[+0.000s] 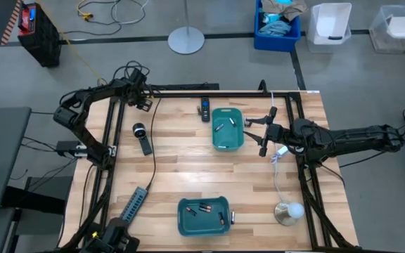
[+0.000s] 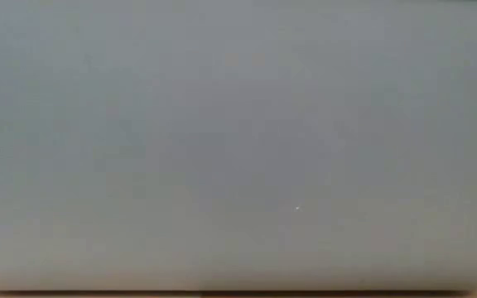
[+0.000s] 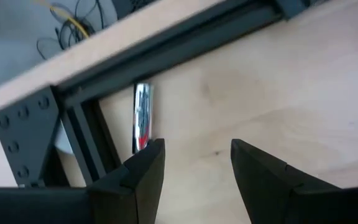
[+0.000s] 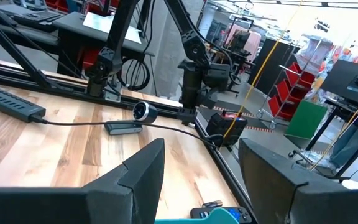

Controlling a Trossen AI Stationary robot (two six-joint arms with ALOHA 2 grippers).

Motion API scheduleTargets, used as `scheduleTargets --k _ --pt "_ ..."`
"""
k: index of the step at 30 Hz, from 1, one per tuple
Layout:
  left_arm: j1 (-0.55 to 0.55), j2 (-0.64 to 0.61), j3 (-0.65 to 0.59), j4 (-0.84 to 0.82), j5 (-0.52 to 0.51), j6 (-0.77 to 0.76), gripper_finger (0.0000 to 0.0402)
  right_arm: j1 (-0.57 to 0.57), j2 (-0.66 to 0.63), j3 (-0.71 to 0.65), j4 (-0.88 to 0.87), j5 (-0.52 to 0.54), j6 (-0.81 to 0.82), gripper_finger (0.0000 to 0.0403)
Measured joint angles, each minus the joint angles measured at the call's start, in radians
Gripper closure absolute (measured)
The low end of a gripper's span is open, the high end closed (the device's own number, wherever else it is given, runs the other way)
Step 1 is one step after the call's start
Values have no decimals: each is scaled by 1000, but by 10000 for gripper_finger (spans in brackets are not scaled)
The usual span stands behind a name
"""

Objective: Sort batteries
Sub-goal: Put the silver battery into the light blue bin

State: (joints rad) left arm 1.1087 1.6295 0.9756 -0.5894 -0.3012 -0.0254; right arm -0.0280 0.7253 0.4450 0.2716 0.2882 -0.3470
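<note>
Two bins (image 1: 228, 129): teal, upper centre and lower centre (image 1: 202, 216), batteries (image 1: 231, 122) inside each.
Stray battery (image 3: 142, 116): beside frame rail, upper left.
Left gripper (image 3: 197, 163): fingers apart, empty.
Right gripper (image 1: 252, 131): wide, empty, beside upper bin.

Shiny metal battery (image 3: 142, 117), wooden table (image 3: 278, 81)

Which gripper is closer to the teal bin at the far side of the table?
Right. The right gripper hangs open beside that teal bin; the left gripper, open, is at the table's far left corner.
</note>
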Motion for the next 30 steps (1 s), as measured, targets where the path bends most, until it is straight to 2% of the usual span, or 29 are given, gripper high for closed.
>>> scheduleTargets --k 5,12,30 --pt "0 2 0 -15 0 -56 222 0 0 0 0 0 -2 182" --pt "-2 40 5 60 -45 -52 222 0 0 0 -2 0 -2 182" --pt "-11 75 79 -3 -79 -107 222 1 0 0 -5 0 -19 182"
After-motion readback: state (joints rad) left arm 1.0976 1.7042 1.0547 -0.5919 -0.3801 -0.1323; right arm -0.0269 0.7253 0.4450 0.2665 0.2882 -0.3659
